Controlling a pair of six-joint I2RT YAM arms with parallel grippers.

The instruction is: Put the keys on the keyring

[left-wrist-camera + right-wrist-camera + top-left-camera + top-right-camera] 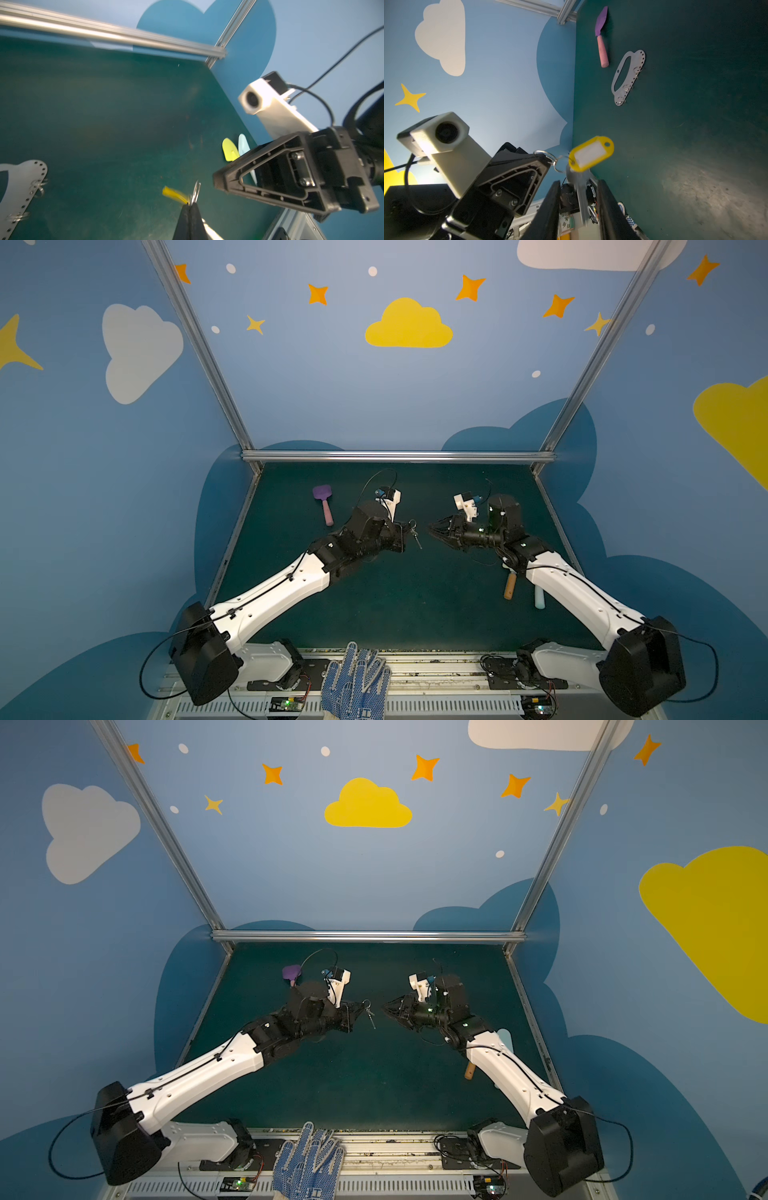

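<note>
The keys [414,532] [368,1011] hang in the air over the middle of the green mat. My left gripper [409,528] [360,1006] [190,205] is shut on their split ring [195,192], and the yellow tag [174,195] [591,153] dangles beside it. My right gripper [430,526] [385,1006] [579,188] faces the left one at close range, open. A blurred silver key [580,187] hangs between its jaws with a gap on each side. The keyring [638,59] [22,182], a flat grey plate with holes and small rings, lies on the mat. It does not show in either top view.
A purple spatula with a pink handle [324,502] [601,37] lies at the back left. A wooden handle [510,585] and a light blue tool [539,600] lie under my right arm. Yellow and pale blue blades [228,149] lie near the wall. Blue dotted gloves [355,680] rest on the front edge.
</note>
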